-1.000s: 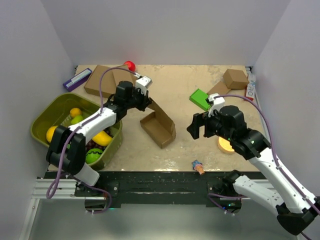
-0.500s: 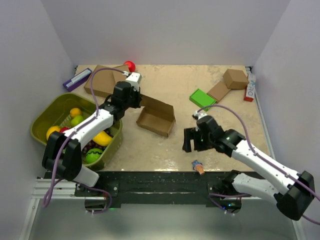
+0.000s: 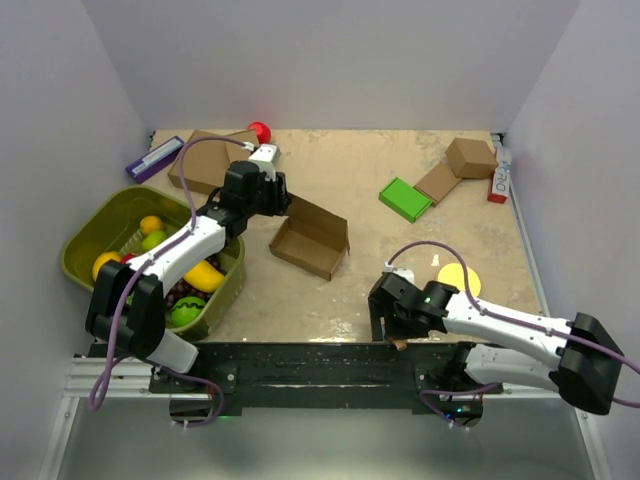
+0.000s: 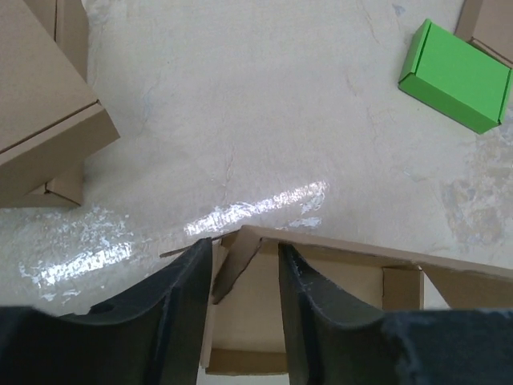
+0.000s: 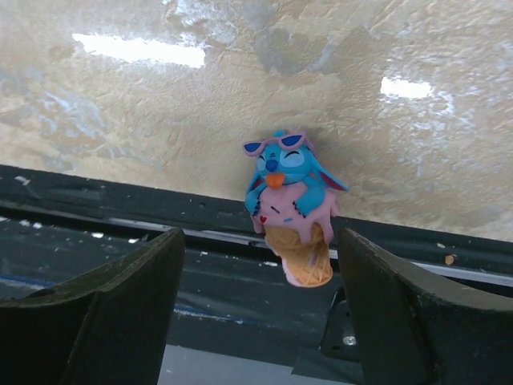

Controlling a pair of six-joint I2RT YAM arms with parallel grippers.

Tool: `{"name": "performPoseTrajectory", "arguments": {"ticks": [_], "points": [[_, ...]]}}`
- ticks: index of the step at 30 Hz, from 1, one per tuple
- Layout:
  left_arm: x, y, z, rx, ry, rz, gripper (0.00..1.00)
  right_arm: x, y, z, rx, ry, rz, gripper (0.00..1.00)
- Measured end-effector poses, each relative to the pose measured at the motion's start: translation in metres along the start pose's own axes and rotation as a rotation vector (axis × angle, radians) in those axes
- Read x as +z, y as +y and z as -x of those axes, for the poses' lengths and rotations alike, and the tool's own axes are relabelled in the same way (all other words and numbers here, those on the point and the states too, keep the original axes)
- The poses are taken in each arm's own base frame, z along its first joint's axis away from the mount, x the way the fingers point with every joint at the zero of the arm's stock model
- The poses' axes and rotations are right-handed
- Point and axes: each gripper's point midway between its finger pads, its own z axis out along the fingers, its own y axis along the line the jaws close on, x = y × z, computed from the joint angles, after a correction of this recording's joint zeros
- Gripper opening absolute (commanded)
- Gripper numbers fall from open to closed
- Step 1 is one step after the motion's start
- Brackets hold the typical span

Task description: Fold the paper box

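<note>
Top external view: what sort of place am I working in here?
Probably a robot test booth: plain white walls box in a small table strewn with props: a bin of toy fruit, a green box, a cartoon figurine.

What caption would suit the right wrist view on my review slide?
Open right gripper poised around a blue-and-pink ice-cream-cone toy lying at the near edge of the table.

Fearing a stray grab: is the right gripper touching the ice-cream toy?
Apart. Right wrist view: the toy lies between the right gripper's open jaws, gaps both sides.
</note>
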Motion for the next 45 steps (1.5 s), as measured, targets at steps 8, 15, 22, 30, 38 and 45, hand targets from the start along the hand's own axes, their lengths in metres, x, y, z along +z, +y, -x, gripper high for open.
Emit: {"name": "performPoseTrajectory", "arguments": {"ticks": [8,15,22,30,38,45], "points": [[-0.011,-0.006,0.013,0.03,-0.037,-0.029,0.84,0.016,-0.001,0.002,0.007,-0.019,-0.076,0.63],[-0.048,-0.009,0.055,0.087,-0.184,-0.018,0.87,0.025,-0.006,0.003,0.006,-0.019,-0.121,0.32],[-0.076,0.0,0.08,0.133,-0.285,0.045,0.89,0.008,0.003,0.017,-0.063,-0.074,-0.069,0.11],[-0.079,0.005,0.074,0.154,-0.28,0.069,0.9,-0.086,0.113,0.09,-0.335,-0.302,0.232,0.08],[-0.091,0.01,0.082,0.162,-0.316,0.1,0.9,-0.07,0.197,0.154,-0.574,-0.376,0.219,0.09],[-0.111,0.015,0.097,0.171,-0.377,0.141,0.91,-0.001,0.176,0.209,-0.674,-0.32,0.071,0.08]]}}
